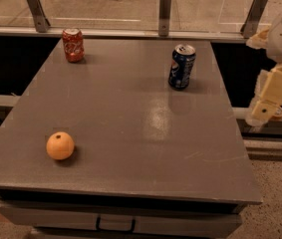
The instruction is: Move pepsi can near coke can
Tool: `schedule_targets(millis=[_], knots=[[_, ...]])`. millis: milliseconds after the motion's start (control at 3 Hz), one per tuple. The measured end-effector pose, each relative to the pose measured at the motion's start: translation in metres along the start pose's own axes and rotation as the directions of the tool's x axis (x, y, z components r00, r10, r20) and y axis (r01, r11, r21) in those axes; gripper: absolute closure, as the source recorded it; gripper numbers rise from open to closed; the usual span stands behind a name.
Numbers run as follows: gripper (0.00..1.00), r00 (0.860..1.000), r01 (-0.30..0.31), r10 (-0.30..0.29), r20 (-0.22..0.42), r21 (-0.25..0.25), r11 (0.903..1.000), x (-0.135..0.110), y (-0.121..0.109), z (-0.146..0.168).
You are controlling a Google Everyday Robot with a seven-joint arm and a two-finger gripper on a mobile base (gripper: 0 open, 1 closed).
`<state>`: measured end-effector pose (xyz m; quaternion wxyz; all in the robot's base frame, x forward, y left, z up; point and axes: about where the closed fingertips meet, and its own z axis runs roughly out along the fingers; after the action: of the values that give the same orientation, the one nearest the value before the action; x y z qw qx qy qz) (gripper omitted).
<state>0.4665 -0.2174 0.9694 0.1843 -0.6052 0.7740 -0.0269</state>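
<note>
My gripper [264, 106] hangs at the right edge, spread or closed I cannot tell, while the upright pepsi can [182, 66] stands upper right and the coke can [73, 45] upper left.

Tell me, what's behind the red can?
Behind the coke can are the table's far edge, a pale rail and a metal post. The can hides the bit of edge right behind it. The gripper hangs off the table's right side.
</note>
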Motion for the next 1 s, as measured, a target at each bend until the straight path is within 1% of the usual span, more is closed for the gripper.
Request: schedule_targets(millis=[333, 667, 1000], knots=[[0.0, 0.994, -0.004, 0.004, 0.113, 0.004, 1.0, 0.0, -0.049, 0.035], [0.0, 0.973, -0.01, 0.01, 0.232, -0.001, 0.9999, -0.01, -0.092, 0.072], [0.0, 0.931, -0.033, 0.038, 0.363, -0.021, 0.9992, -0.032, -0.129, 0.112]])
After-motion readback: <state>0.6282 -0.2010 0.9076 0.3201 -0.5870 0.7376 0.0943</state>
